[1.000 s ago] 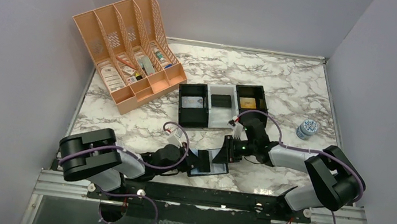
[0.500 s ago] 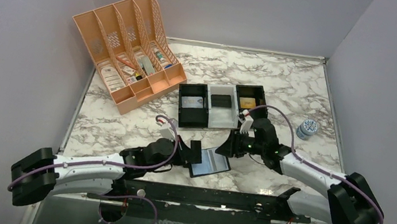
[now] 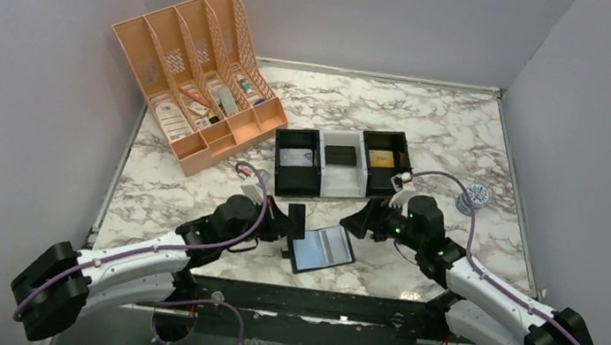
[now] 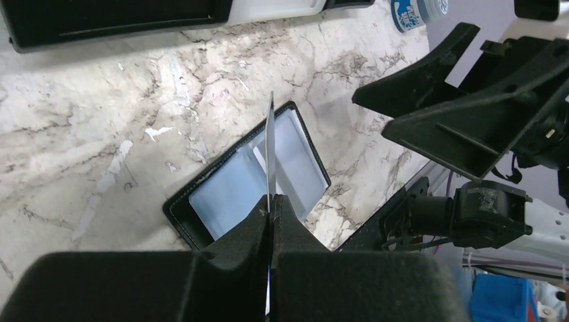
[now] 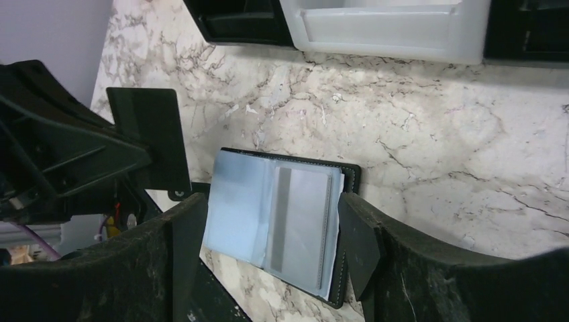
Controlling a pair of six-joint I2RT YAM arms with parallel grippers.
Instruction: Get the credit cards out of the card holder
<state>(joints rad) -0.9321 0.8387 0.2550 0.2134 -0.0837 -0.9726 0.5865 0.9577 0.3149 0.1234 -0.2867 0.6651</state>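
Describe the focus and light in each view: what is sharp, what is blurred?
Top external: even, soft light, all sharp. Left wrist: the left fingers are a blurred dark mass; the card shows edge-on as a pale line. Right wrist: the right fingers are soft, the wallet sharp.

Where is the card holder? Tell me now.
Top view: the card holder lies open at centre front, between the left gripper and right gripper.

Left end effector (image 3: 287, 224) with its upright credit card (image 3: 297, 218) and right end effector (image 3: 356, 224) flank the card holder (image 3: 323, 249); worktop (image 5: 416, 127) towards the tray (image 3: 338, 187) lies bare.
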